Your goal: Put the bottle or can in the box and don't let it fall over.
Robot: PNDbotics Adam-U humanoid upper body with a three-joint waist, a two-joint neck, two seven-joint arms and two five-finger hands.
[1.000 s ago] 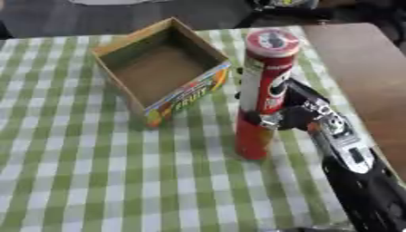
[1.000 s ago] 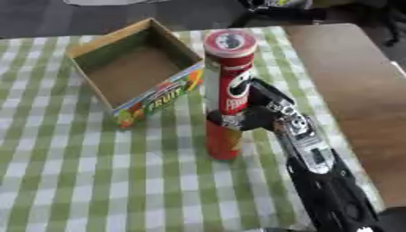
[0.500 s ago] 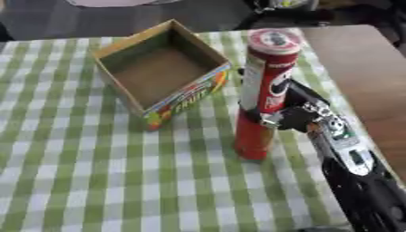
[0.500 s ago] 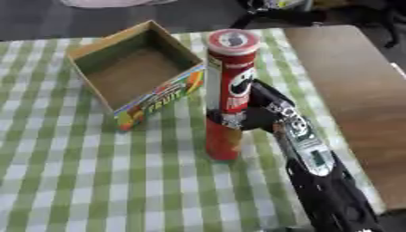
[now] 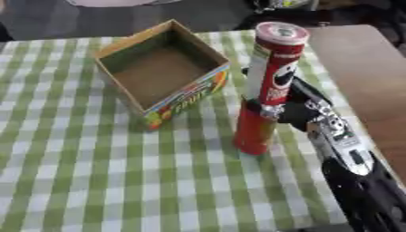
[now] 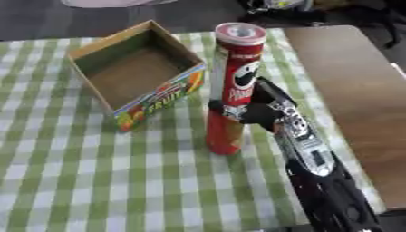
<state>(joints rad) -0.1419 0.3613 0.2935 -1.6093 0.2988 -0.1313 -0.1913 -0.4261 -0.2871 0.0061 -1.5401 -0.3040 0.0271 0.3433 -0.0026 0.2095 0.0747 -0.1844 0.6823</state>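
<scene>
From my seat I see the open cardboard box (image 5: 162,74) sitting on the green checked cloth (image 5: 71,172) just to the left of the can, with only a strip of cloth between them and the bare wooden tabletop (image 6: 357,90) off to the right. The tall red can (image 6: 231,88) stands on the cloth outside the box, long axis near vertical, lid up and leaning slightly right. My right hand (image 6: 266,111) is wrapped around its middle; the left hand isn't visible.
</scene>
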